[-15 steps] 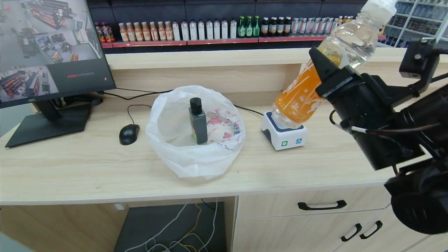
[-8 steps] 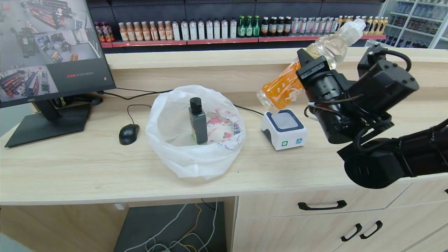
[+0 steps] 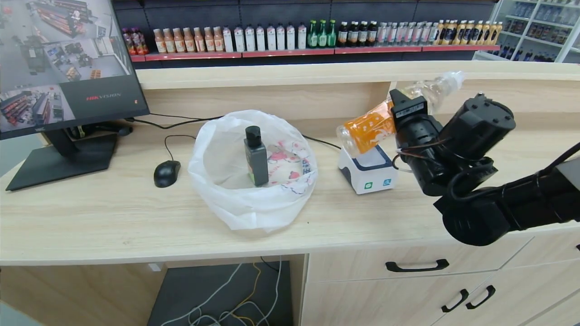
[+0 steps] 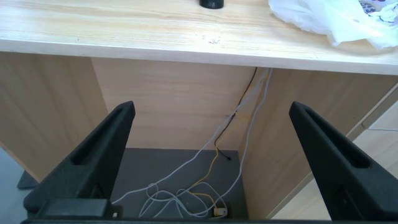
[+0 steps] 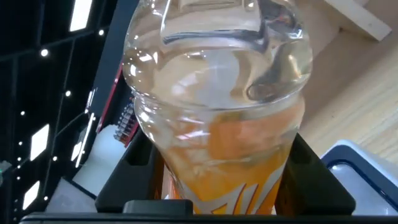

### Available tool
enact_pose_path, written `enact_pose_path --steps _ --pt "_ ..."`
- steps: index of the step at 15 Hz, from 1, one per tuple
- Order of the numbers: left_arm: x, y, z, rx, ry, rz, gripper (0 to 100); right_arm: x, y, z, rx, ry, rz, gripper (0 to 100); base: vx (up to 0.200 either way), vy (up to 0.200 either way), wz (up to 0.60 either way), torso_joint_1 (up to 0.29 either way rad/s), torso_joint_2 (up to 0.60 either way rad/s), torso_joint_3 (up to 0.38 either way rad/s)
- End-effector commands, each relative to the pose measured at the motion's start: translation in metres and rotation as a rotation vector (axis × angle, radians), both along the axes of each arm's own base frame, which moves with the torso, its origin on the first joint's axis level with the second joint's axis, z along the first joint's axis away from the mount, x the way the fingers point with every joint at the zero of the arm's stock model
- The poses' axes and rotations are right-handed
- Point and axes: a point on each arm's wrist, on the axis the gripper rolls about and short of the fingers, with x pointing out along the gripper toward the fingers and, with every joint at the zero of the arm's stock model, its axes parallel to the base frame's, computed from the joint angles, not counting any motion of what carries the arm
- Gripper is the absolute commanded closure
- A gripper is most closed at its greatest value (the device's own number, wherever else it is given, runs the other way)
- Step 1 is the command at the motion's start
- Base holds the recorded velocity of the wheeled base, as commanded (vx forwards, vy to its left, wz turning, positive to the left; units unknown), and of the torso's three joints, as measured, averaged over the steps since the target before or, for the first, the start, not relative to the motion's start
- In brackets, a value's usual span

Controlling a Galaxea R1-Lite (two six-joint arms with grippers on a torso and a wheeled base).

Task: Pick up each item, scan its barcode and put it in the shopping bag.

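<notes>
My right gripper (image 3: 398, 111) is shut on a clear drink bottle with an orange label (image 3: 369, 127), held nearly level, its base just above the white barcode scanner (image 3: 368, 170) on the counter. The right wrist view looks along the bottle (image 5: 214, 118) between the black fingers (image 5: 134, 171), with a corner of the scanner (image 5: 367, 174) beyond. A white shopping bag (image 3: 251, 170) stands open left of the scanner with a dark bottle (image 3: 256, 156) upright inside. My left gripper (image 4: 214, 155) is open in front of the counter, a little above its top, facing the cable space underneath.
A monitor (image 3: 59, 68) stands at the back left of the wooden counter (image 3: 113, 213), with a black mouse (image 3: 166, 173) and its cable beside the bag. Behind the raised counter ledge, shelves hold rows of bottles (image 3: 290, 38). Drawers (image 3: 417, 265) sit below the counter.
My right arm has come down and swung the bottle from steeply tilted to nearly level, lowering it toward the scanner. The bag and dark bottle have not moved.
</notes>
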Motion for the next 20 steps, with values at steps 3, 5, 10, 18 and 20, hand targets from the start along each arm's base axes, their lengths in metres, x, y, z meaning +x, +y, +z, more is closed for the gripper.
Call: enact_pose_path --steps 3,5,10,18,20 --pt "0.000 0.000 0.000 0.000 0.000 0.001 0 0.007 -0.018 -0.017 0.076 0.052 -0.019 100 0.000 0.000 0.00 0.000 0.00 0.000" --pt "0.000 0.000 0.000 0.000 0.000 0.001 0 0.011 -0.024 -0.020 0.111 0.059 -0.031 100 0.000 0.000 0.00 0.000 0.00 0.000" --pt "0.000 0.000 0.000 0.000 0.000 0.001 0 0.013 -0.024 -0.023 0.135 0.064 -0.023 100 0.000 0.000 0.00 0.000 0.00 0.000" --pt "0.000 0.000 0.000 0.000 0.000 0.001 0 0.017 -0.022 -0.030 0.188 0.075 0.000 100 0.000 0.000 0.00 0.000 0.00 0.000" --pt "0.000 0.000 0.000 0.000 0.000 0.001 0 0.017 -0.021 -0.030 0.196 0.074 0.004 100 0.000 0.000 0.00 0.000 0.00 0.000"
